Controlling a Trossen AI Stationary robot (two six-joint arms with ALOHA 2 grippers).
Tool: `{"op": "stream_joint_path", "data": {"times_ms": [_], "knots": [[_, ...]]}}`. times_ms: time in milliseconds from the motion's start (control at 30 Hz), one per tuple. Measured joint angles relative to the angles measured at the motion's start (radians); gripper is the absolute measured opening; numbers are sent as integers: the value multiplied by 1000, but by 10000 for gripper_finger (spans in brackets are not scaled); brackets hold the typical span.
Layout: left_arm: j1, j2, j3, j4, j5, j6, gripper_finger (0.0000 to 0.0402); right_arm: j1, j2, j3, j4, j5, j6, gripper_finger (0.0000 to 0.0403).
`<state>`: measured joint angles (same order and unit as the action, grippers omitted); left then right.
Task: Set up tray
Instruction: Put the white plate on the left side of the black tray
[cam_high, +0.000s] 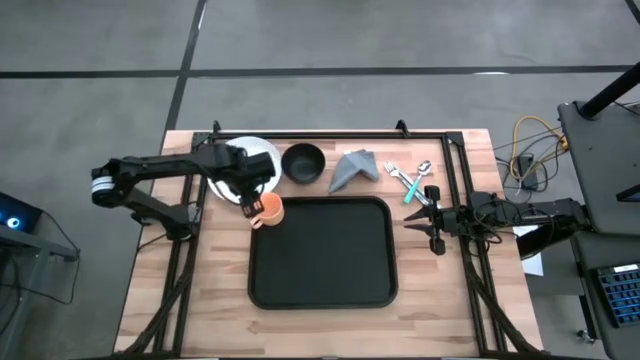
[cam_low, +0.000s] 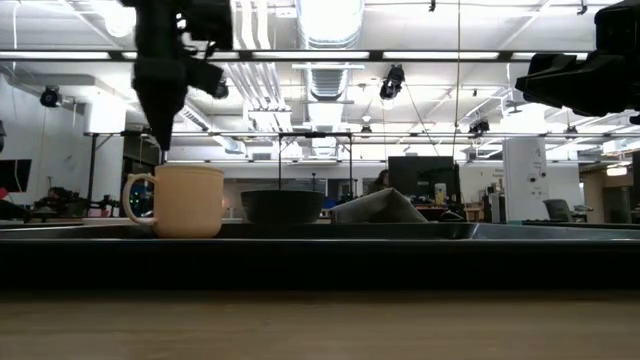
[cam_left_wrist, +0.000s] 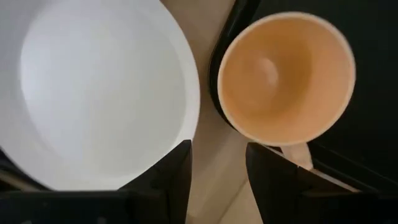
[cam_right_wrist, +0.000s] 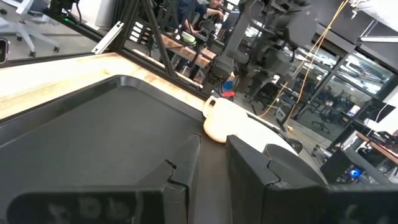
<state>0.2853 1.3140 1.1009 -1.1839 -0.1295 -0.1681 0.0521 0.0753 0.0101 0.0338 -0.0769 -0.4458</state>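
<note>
Wood table (cam_high: 150, 290) w/ black tray (cam_high: 322, 252) at centre, mostly bare inside. Orange mug (cam_high: 268, 209) stands on tray's back-left corner, at the rim; white plate (cam_high: 262, 152) just beside, off tray. Left gripper (cam_high: 248, 203) above mug, pointing down, fingers (cam_left_wrist: 171, 180) apart, holding nothing. Right gripper (cam_high: 436, 222) waits off tray's right edge, fingers a narrow gap apart, empty.

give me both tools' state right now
left tool: open, empty, just above the orange mug
right tool: open slightly, holding nothing
</note>
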Motion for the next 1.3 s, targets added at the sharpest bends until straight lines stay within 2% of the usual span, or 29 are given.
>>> {"op": "stream_joint_path", "data": {"times_ms": [267,433,600,833,1300], "knots": [[-2,-173,-274,123,-4,-1,132,0,0,0,0,0,0,68],[-2,-233,-379,149,-4,-6,132,0,0,0,0,0,0,68],[-5,-229,-356,171,-74,-14,132,0,0,0,0,0,0,68],[-4,-170,-348,267,-82,-51,132,0,0,0,0,0,0,68],[-4,2,-348,269,-81,-76,132,0,0,0,0,0,0,68]]}}
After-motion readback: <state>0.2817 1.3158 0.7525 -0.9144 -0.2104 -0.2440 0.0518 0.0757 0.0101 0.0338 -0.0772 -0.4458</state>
